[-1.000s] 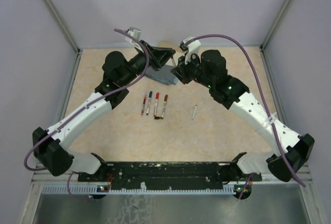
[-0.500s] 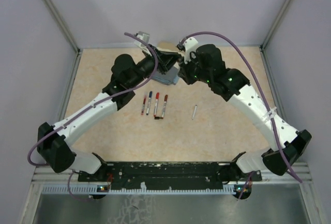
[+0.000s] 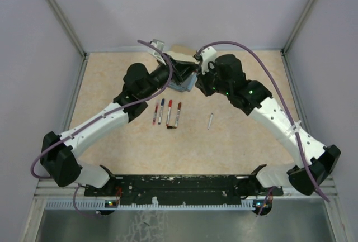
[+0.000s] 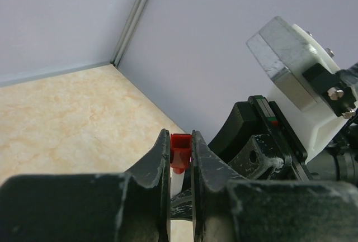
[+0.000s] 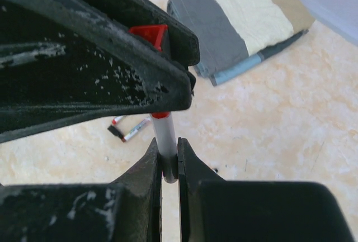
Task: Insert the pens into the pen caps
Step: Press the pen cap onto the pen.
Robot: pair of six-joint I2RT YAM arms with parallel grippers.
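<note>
High above the table (image 3: pixel 112 85), left gripper (image 4: pixel 180 140) pinches a red cap (image 4: pixel 180 158), right gripper (image 5: pixel 168 155) clamps a pen (image 5: pixel 163 131)

No text, label, brand, number or sign can be read on anything here.

White-and-black arms (image 3: pixel 106 122), purple cables (image 3: pixel 32 169), green lights (image 3: pixel 250 91), scuffed black jaws.

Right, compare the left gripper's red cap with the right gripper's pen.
The cap in the left gripper is short and stubby; the pen in the right gripper is long and slim. The cap is red; the pen's barrel grey. Both are clamped, lined up end to end.
</note>
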